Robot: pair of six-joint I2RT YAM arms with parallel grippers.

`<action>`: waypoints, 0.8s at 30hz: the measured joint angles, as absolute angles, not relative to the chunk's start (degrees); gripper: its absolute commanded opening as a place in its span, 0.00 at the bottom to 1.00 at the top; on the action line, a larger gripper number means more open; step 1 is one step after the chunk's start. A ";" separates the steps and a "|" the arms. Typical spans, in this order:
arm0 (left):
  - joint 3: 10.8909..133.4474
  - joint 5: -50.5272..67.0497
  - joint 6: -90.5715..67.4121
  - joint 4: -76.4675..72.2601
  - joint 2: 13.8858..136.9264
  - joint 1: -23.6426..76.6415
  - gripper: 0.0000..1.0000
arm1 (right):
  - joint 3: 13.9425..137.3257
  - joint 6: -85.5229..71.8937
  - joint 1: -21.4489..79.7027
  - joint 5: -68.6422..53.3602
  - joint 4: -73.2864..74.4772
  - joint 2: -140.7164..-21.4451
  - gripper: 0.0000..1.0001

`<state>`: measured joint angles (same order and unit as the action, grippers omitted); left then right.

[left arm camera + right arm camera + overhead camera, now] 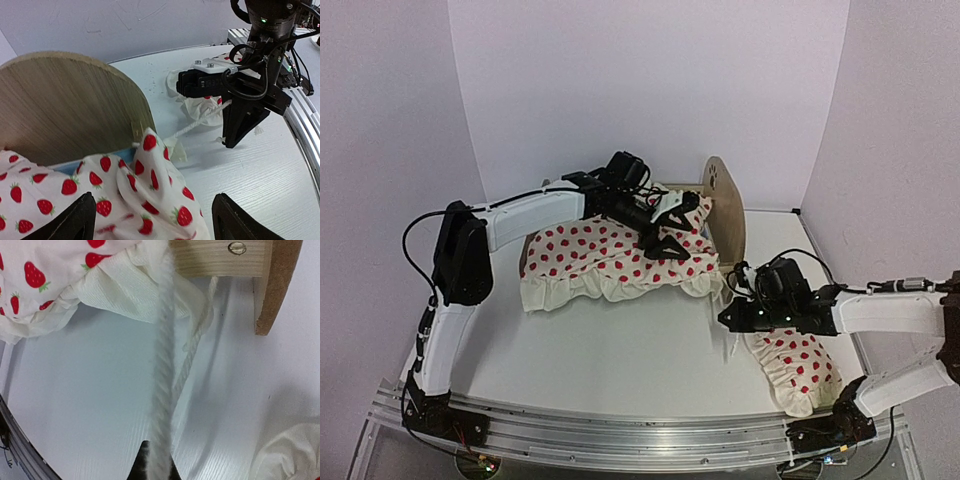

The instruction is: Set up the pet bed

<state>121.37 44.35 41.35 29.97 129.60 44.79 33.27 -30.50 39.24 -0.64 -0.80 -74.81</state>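
Observation:
The pet bed stands at the back of the table, its rounded plywood headboard [725, 200] to the right. The cream red-spotted blanket [610, 255] covers it. In the left wrist view a blue strip of mattress [75, 165] shows between the headboard [65, 105] and the blanket [150, 200]. My left gripper [670, 225] is open over the blanket's corner by the headboard, and a fold of blanket lies between its fingers [75, 220]. My right gripper [730, 318] is shut on a white cord [162, 390] that runs taut from the blanket's ruffle [115, 295] at the bed's near corner.
The spotted pillow [790, 365] lies on the table under the right arm, at the front right. The bed's wooden side rail [220, 260] and headboard edge [277, 285] are close ahead of the right gripper. A metal rail [620, 435] runs along the near edge.

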 measured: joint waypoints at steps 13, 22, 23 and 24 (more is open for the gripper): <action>127.02 37.68 38.79 28.17 137.10 50.54 0.58 | 40.46 -28.08 39.27 -10.43 16.71 -71.99 0.00; 126.06 36.92 40.78 32.03 137.10 49.93 0.00 | 40.49 -26.63 39.27 -12.11 18.55 -71.99 0.00; 126.09 36.80 40.90 32.00 137.10 49.93 0.00 | 40.49 -26.54 39.27 -12.38 18.58 -71.99 0.00; 126.17 36.71 40.80 32.00 137.10 49.93 0.00 | 40.49 -26.42 39.27 -12.68 18.60 -71.99 0.00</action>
